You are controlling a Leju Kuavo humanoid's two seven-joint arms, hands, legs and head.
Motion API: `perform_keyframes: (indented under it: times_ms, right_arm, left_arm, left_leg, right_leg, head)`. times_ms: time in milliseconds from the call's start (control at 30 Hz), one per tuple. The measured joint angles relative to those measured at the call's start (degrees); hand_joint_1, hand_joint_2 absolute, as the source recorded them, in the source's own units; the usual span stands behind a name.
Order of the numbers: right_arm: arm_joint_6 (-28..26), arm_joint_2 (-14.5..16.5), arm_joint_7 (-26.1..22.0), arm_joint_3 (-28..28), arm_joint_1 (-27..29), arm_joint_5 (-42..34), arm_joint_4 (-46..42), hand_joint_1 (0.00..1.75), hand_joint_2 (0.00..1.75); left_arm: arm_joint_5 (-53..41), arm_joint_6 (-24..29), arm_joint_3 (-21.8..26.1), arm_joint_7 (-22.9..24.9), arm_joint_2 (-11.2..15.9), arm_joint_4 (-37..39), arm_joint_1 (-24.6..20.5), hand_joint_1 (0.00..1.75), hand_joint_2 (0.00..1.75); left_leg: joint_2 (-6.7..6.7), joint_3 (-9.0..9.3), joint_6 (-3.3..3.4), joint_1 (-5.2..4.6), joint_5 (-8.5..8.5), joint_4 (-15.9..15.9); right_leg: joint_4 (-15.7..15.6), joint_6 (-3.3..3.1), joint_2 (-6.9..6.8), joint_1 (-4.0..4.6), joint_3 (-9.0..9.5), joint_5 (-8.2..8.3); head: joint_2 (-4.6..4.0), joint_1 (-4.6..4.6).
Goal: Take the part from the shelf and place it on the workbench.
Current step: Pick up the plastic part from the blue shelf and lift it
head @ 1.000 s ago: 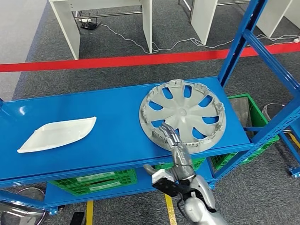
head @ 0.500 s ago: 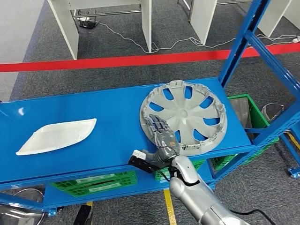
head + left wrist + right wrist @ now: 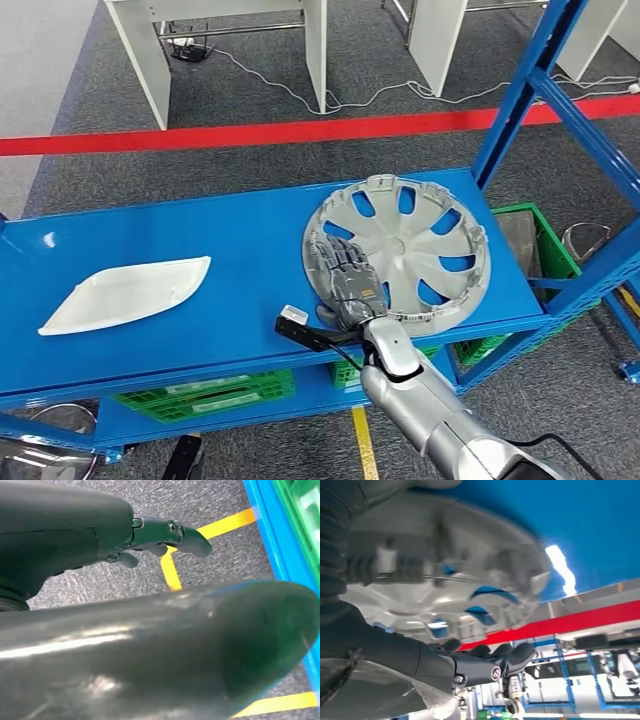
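Observation:
A silver hubcap (image 3: pixel 400 245) lies flat at the right end of the blue shelf (image 3: pixel 249 250). My right hand (image 3: pixel 347 285) reaches over the hubcap's near-left rim with its fingers spread flat above the spokes. In the right wrist view the hubcap (image 3: pixel 433 580) runs close between the thumb side and the dark fingers (image 3: pixel 490 662), and a gap shows beside the fingers. A white curved panel (image 3: pixel 124 293) lies at the shelf's left end. My left hand (image 3: pixel 166 532) hangs over the grey floor, fingers stretched out, holding nothing.
Blue shelf uprights (image 3: pixel 521 90) rise at the right, just past the hubcap. Green crates (image 3: pixel 200 385) sit on the lower shelf, and another crate (image 3: pixel 547 250) stands to the right. A red floor line (image 3: pixel 226 133) and white table legs (image 3: pixel 143 60) lie beyond the shelf.
My right hand has moved up and to the left, from the shelf's front edge onto the hubcap's near-left part. The hubcap and the white panel have stayed put.

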Motion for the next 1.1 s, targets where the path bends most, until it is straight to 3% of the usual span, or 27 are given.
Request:
perform_keyframes:
  times_ms: [100,200,233,267,300,400,467,533,600,633,700,767,800,833,900,967,1100]
  right_arm:
    - [-0.01,0.08,0.16,0.04,-0.17,0.22,0.11,0.0,1.75]
    - [0.01,0.11,0.2,0.11,-0.16,0.29,0.33,0.0,1.75]
    - [0.04,0.11,0.29,0.12,-0.14,0.34,0.44,0.0,1.75]
    - [0.12,0.11,0.53,0.12,-0.14,0.45,0.52,0.0,1.75]
    - [0.27,0.11,0.94,0.12,-0.15,0.67,0.58,0.0,1.75]
    - [1.07,0.11,2.64,-0.01,-0.23,1.36,0.57,0.0,1.75]
    - [1.51,0.11,3.48,-0.46,-0.24,1.32,0.52,0.0,1.75]
    - [1.95,0.09,4.07,-1.04,-0.11,1.19,0.42,0.0,1.75]
    - [2.55,-0.02,4.58,-1.53,0.1,1.18,0.15,0.0,1.75]
    - [3.02,-0.15,4.95,-1.75,0.26,1.25,-0.07,0.0,1.75]
    - [4.25,-0.57,5.77,-2.12,0.82,1.54,-0.55,0.0,1.75]
    - [5.26,-1.06,6.39,-2.34,1.45,1.81,-1.22,0.0,1.75]
    - [5.54,-1.26,6.54,-2.41,1.63,1.86,-1.56,0.0,1.75]
    - [5.81,-1.39,6.63,-2.47,1.7,1.89,-1.87,0.0,1.75]
    - [6.67,-1.58,6.96,-2.61,1.72,1.88,-2.42,0.0,1.75]
    - [7.7,-1.67,7.34,-2.68,1.74,1.82,-2.95,0.0,1.75]
    - [10.88,-2.45,7.68,-3.07,2.14,0.52,-4.15,0.0,1.75]
  left_arm:
    - [-0.02,-0.01,0.0,0.0,-0.01,0.0,-0.08,0.0,0.0]
    - [-0.02,0.0,0.0,0.0,0.01,0.0,-0.04,0.0,0.0]
    - [-0.02,0.0,0.0,0.0,0.02,0.0,0.06,0.0,0.0]
    - [-0.02,0.0,0.0,0.0,0.03,0.0,0.15,0.0,0.0]
    - [-0.02,0.01,0.0,0.0,0.05,0.0,0.19,0.0,0.0]
    - [0.01,0.03,0.0,-0.01,0.13,0.0,0.14,0.0,0.0]
    - [0.03,0.04,0.0,-0.06,0.14,0.0,0.16,0.0,0.0]
    - [0.07,0.05,0.01,-0.14,0.19,0.0,0.31,0.0,0.0]
    - [0.15,0.08,0.02,-0.26,0.22,0.0,0.42,0.0,0.0]
    - [0.23,0.12,0.03,-0.32,0.22,0.0,0.43,0.0,0.0]
    - [0.44,0.18,0.07,-0.43,0.22,0.0,0.57,0.0,0.0]
    - [0.62,0.21,0.14,-0.51,0.3,0.0,0.87,0.0,0.0]
    - [0.66,0.21,0.16,-0.56,0.34,0.0,0.97,0.0,0.0]
    - [0.69,0.22,0.17,-0.61,0.36,0.0,1.02,0.0,0.0]
    - [0.72,0.22,0.18,-0.77,0.32,0.0,1.03,0.0,0.0]
    - [0.79,0.24,0.2,-0.95,0.28,0.0,1.03,0.0,0.0]
    - [1.16,0.35,0.39,-1.32,0.39,0.0,1.23,0.0,0.0]
  left_leg:
    - [0.09,-0.48,-1.01,0.15,-1.41,1.66]
    - [0.13,-4.85,-1.98,0.49,-6.22,11.37]
    - [0.13,-6.23,-2.17,0.62,-7.09,14.27]
    - [0.13,-6.84,-2.29,0.73,-6.92,15.44]
    - [0.14,-6.43,-2.35,0.85,-5.68,14.45]
    - [0.14,-1.48,-2.19,1.01,-0.48,3.88]
    - [0.11,0.18,-1.59,0.83,0.11,0.27]
    - [0.12,0.26,-0.67,0.65,0.09,-0.05]
    - [0.21,0.4,0.24,0.72,0.36,-0.42]
    - [0.26,0.44,0.64,0.77,0.48,-0.59]
    - [0.3,0.38,1.08,0.66,0.49,-0.6]
    - [0.3,0.4,1.19,0.46,0.47,-0.57]
    - [0.29,0.45,1.21,0.38,0.46,-0.56]
    - [0.27,0.54,1.2,0.31,0.44,-0.56]
    - [0.23,0.67,1.1,0.18,0.36,-0.52]
    - [0.22,0.63,0.79,-0.01,0.25,-0.41]
    - [0.24,0.77,-0.36,0.15,0.18,-0.42]
  right_leg:
    - [-0.31,-0.71,-0.03,-0.37,0.38,0.15]
    - [-0.41,-1.14,-0.26,-0.54,0.55,0.1]
    - [-0.41,-1.16,-0.28,-0.54,0.55,0.08]
    - [-0.4,-1.16,-0.26,-0.55,0.58,0.06]
    - [-0.39,-1.13,-0.22,-0.57,0.65,0.03]
    - [-0.31,-0.69,-0.11,-0.56,0.98,-0.16]
    - [-0.32,-0.07,-0.03,-0.38,0.95,-0.14]
    - [-0.55,0.61,0.01,-0.4,0.96,-0.02]
    - [0.63,1.14,-0.03,-0.54,0.28,-1.09]
    - [2.8,1.31,-0.05,-0.57,-0.78,-2.46]
    - [10.2,1.45,-0.08,-0.55,-4.23,-6.09]
    - [15.37,1.4,-0.09,-0.52,-6.67,-7.47]
    - [14.91,1.24,-0.09,-0.48,-6.43,-6.58]
    - [12.24,1.0,-0.09,-0.41,-5.09,-4.84]
    - [4.35,0.29,-0.14,-0.17,-1.05,-1.61]
    - [-0.17,-0.1,-0.2,0.05,1.41,-0.75]
    - [-1.01,-0.53,-0.01,0.13,2.1,-0.48]
  head:
    - [0.0,-0.17]
    - [0.0,-0.39]
    - [0.0,-0.37]
    - [0.0,-0.39]
    - [0.0,-0.39]
    - [0.0,-0.4]
    - [0.0,-0.35]
    - [0.0,-0.26]
    - [0.0,-0.13]
    - [0.0,-0.02]
    - [0.0,0.19]
    - [0.0,0.22]
    - [0.0,0.23]
    - [0.0,0.23]
    - [0.0,0.22]
    - [0.0,0.17]
    - [0.0,0.15]
